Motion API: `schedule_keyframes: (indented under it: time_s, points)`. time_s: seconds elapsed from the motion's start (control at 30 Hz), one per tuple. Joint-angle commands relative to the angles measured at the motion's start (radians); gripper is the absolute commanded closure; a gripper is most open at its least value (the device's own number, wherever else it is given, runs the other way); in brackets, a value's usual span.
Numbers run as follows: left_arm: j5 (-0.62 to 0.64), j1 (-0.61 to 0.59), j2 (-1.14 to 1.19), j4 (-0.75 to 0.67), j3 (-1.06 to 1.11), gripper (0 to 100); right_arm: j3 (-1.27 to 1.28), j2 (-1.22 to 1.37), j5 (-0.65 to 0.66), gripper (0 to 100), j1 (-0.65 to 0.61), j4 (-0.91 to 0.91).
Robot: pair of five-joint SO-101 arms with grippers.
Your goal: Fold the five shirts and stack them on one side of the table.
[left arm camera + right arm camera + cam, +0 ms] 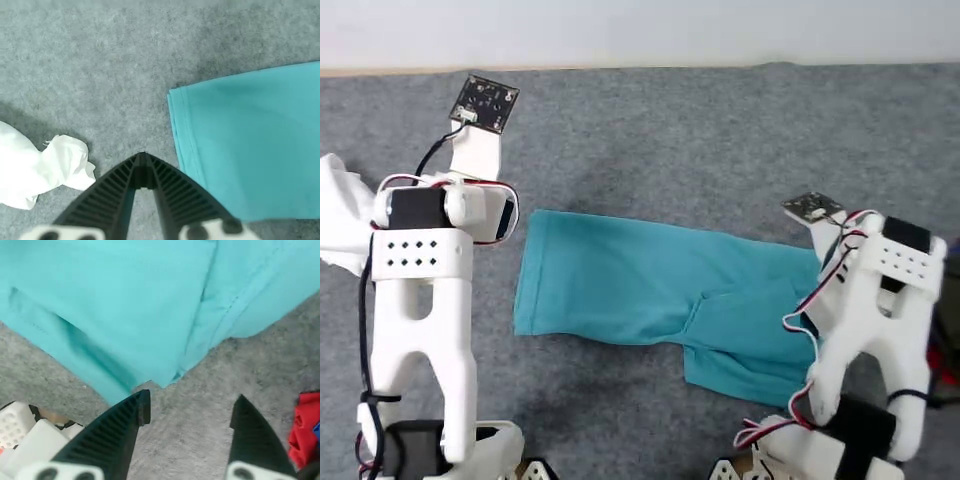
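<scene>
A teal shirt (650, 290) lies partly folded across the middle of the grey table, one sleeve pointing toward the front. In the left wrist view its hemmed edge (182, 130) runs just beside my left gripper (144, 162), which is shut and hangs over bare felt. The left arm (425, 300) stands at the shirt's left end. My right gripper (192, 412) is open above the felt, just off the teal shirt's (125, 305) front edge. The right arm (865, 330) covers the shirt's right end in the high view.
A crumpled white shirt (342, 215) lies at the table's left edge, also seen as white cloth (35, 167) near the left gripper. A red cloth (305, 427) shows at the right side. The grey felt table (670, 130) reaches a pale wall at the back.
</scene>
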Motion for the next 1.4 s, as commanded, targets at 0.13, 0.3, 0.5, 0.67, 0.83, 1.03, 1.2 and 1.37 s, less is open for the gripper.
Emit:
schedule_keyframes:
  time_s: [0.13,0.3,0.5,0.67,0.83,1.03,1.2,1.37]
  points:
    - [-0.006,0.005,0.02,-0.14,0.007,100,-0.052,-0.058,-0.135,82.9,-0.019,-0.119]
    - [-0.005,0.002,0.124,-0.195,0.007,100,-0.048,-0.051,-0.261,75.7,-0.021,-0.246]
    - [-0.005,0.0,0.245,-0.315,0.005,99,-0.052,0.064,-0.336,72.1,-0.025,-0.349]
    - [-0.003,0.005,0.328,-0.371,-0.021,99,-0.054,0.166,-0.35,72.1,-0.021,-0.409]
    - [-0.002,0.005,0.466,-0.321,-0.165,99,-0.054,0.194,-0.371,72.1,-0.024,-0.417]
    - [0.0,0.02,0.606,-0.152,-0.331,99,-0.054,0.191,-0.376,72.1,-0.019,-0.4]
    - [0.0,0.021,0.62,-0.089,-0.358,100,-0.054,0.197,-0.371,72.2,-0.028,-0.409]
    - [0.002,0.02,0.624,-0.068,-0.358,100,-0.054,0.2,-0.37,72.2,-0.044,-0.447]
